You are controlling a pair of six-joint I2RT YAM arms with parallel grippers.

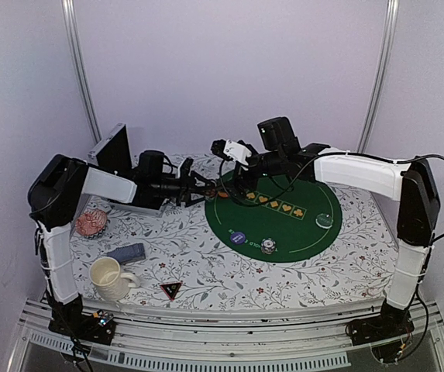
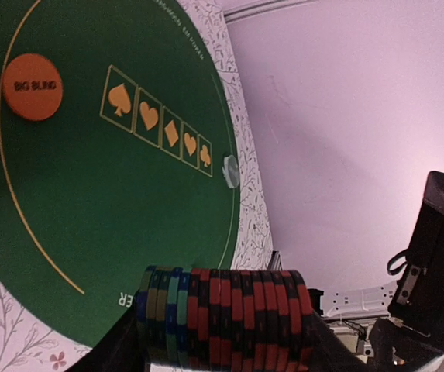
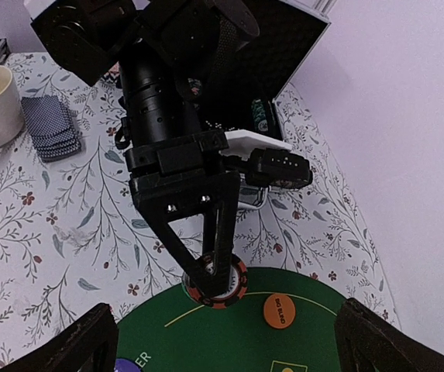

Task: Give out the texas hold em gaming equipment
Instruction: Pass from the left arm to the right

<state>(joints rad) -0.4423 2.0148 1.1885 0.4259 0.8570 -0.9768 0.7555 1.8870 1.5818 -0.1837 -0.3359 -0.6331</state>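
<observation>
My left gripper (image 2: 225, 341) is shut on a sideways stack of poker chips (image 2: 225, 318), mostly red-and-black with a few blue and green. In the right wrist view that stack (image 3: 223, 285) hangs at the back-left edge of the green mat (image 3: 299, 349), beside the orange Big Blind button (image 3: 280, 311). My right gripper (image 3: 229, 349) hovers above, wide open and holding nothing. From the top view, the left gripper (image 1: 206, 188) and right gripper (image 1: 223, 149) are close together. On the mat lie a blue button (image 1: 239, 237) and a small chip stack (image 1: 268, 246). Grey-blue cards (image 1: 126, 253) and a black triangular marker (image 1: 170, 290) lie at the left front.
A cream mug (image 1: 109, 277) stands near the front left edge and a pink patterned dish (image 1: 92, 223) behind it. An open black case (image 1: 113, 151) sits at the back left with chips inside (image 3: 260, 116). A pale round button (image 1: 325, 219) rests on the mat's right side.
</observation>
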